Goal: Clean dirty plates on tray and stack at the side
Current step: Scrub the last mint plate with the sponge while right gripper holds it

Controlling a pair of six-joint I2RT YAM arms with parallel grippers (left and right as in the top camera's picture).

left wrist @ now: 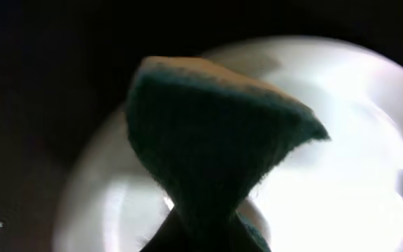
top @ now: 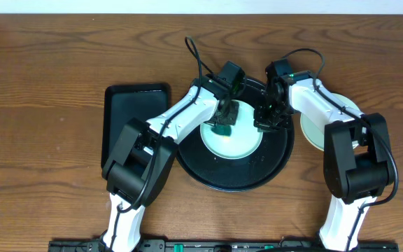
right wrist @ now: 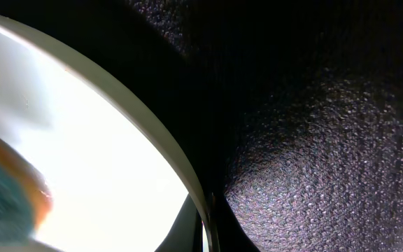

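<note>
One pale mint-white plate [top: 235, 145] lies on the large round black tray [top: 208, 178]. My left gripper [top: 224, 124] is shut on a dark green sponge [top: 222, 129] with an orange-yellow back and presses it on the plate's left part. In the left wrist view the sponge [left wrist: 208, 133] fills the middle over the bright plate [left wrist: 341, 175]. My right gripper [top: 266, 124] is shut on the plate's right rim. The right wrist view shows that rim [right wrist: 180, 161] between the fingers [right wrist: 205, 231], with the tray's textured floor [right wrist: 327, 140] beside it. More pale plates [top: 312, 131] lie on the table right of the tray, partly hidden by the right arm.
A smaller rectangular black tray [top: 128, 112] lies left of the round tray, partly under the left arm. The sponge also shows at the lower left of the right wrist view [right wrist: 5, 192]. Both arms cross over the round tray's far half.
</note>
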